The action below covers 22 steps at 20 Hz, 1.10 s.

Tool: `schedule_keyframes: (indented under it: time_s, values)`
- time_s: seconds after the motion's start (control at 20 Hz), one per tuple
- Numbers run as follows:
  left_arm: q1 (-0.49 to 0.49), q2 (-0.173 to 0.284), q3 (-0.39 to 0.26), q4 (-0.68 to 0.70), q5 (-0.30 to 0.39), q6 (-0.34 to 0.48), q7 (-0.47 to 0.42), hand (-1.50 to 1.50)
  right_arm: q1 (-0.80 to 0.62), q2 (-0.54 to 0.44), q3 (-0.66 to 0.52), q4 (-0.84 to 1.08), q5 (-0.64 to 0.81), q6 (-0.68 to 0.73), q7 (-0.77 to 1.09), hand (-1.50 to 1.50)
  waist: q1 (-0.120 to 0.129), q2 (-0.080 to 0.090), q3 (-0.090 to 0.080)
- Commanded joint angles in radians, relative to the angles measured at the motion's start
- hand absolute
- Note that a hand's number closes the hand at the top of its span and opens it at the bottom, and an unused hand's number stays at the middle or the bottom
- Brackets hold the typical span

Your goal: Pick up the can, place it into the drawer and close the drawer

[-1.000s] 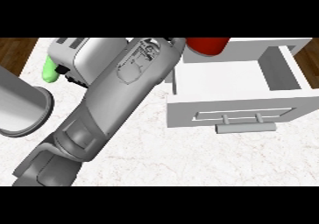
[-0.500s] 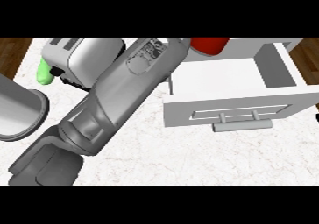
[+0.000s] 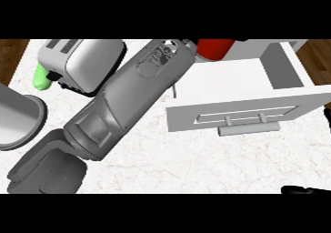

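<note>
Red cylindrical can (image 3: 214,49) seen at 12 o'clock, over the far left corner of the open white drawer (image 3: 252,86). Left hand hidden beyond the grey forearm (image 3: 131,95): grasp cannot be told. Closing judged outstanding.

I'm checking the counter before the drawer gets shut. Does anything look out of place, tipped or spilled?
Nothing looks spilled or damaged. The drawer stands open, its inside bare, and the red can is over its far left corner, largely cut off by the top edge of the picture. The toaster stands upright at the far left.
</note>
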<state>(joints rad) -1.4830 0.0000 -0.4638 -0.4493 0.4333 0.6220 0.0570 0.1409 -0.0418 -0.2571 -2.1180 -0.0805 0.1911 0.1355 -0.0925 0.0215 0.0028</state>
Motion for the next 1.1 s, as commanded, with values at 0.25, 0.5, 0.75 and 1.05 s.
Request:
schedule_keyframes:
  time_s: [0.25,0.5,0.75,1.05]
  values:
    - [0.021,0.0,-0.102,0.08,0.026,0.027,-0.069,1.5,-0.034,0.006,0.025,-0.016,0.009,-0.016,0.035,-1.5,-0.015,0.005,0.0]
    - [0.025,0.0,-0.139,0.074,0.058,0.052,-0.067,1.5,-0.038,-0.023,-0.004,0.003,-0.004,0.003,0.013,-1.5,-0.031,0.006,0.001]
    - [0.046,0.0,-0.164,0.076,0.08,0.109,-0.084,-1.5,-0.076,-0.041,-0.011,-0.001,-0.022,0.003,0.046,-1.5,-0.034,0.009,0.0]
    - [0.053,0.0,-0.165,0.103,0.111,0.13,-0.114,-1.5,-0.012,-0.021,0.001,-0.043,-0.018,0.009,0.039,-1.5,-0.04,0.009,0.0]
